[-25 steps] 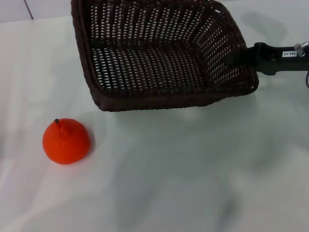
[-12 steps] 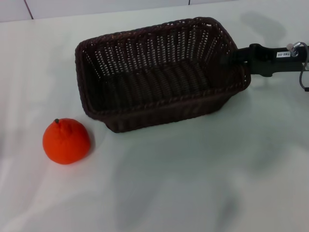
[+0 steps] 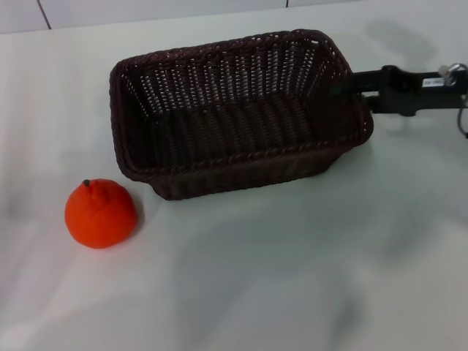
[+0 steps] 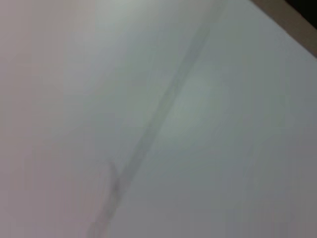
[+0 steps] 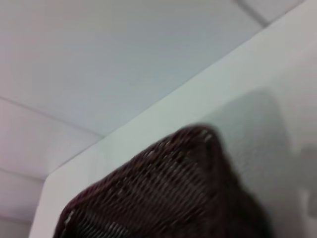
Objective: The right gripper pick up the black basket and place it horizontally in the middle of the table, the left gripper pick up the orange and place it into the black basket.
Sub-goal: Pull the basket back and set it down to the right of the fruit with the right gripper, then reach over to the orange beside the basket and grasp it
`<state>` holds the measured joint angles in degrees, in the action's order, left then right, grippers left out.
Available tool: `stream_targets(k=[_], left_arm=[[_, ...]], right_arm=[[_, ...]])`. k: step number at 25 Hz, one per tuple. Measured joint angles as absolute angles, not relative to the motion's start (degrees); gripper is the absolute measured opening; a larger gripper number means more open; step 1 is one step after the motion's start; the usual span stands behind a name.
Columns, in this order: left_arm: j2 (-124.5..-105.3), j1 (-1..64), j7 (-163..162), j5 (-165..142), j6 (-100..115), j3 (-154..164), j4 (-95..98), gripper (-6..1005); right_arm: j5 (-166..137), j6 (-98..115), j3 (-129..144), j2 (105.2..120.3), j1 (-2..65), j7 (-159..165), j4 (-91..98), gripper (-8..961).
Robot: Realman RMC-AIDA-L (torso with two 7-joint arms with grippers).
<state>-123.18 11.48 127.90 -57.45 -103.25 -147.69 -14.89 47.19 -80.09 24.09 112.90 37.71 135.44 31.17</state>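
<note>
Head view: the black basket (image 3: 238,117) sits on the white table (image 3: 292,278), in the far half of the scene and slightly right of centre. Its long axis runs roughly left to right, with the right end angled a little farther away than the left end. The opening faces upward and is tipped somewhat toward the camera, so the inner floor and the far slatted wall are both visible. The near long wall meets the tabletop; whether the right end rests fully on the surface cannot be told.

The right gripper (image 3: 349,85) reaches in from the right edge, its black arm lying nearly level above the table, a small white label showing on the wrist section. Its slim fingers meet the braided rim at the basket's right short end and are opening at that rim.

The orange (image 3: 100,213) stands on the table near the left, in front of the basket's left corner and clearly apart from it, stem uppermost and tilted slightly left.

Right wrist view: a corner of the basket (image 5: 163,198) fills the lower part, woven side and rim seen from close by, with the table's edge and a pale tiled wall (image 5: 109,59) beyond.

Left wrist view: only a pale surface with a faint diagonal line (image 4: 148,134) and a brown and black edge at the top right corner are visible; the left gripper appears in no view.
</note>
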Motion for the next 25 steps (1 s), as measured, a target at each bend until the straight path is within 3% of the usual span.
stream_targets(k=[5,9,25], left_arm=[[-120.41,8.5,128.3,-66.8,-102.4,-137.6,-21.0,914],[-118.77,8.3,128.1,-74.4,-100.3,-134.8,-21.5,901],[-120.97,9.2,128.5,-86.1,-82.9,-134.6,-21.7,849]], right_arm=[[47.3,-77.3,22.6,110.94,37.2,135.4,32.2,613],[49.3,-74.2,21.7,110.6,37.4,134.9,33.2,615],[51.7,-70.6,21.8,111.15,39.8,133.3,32.7,610]])
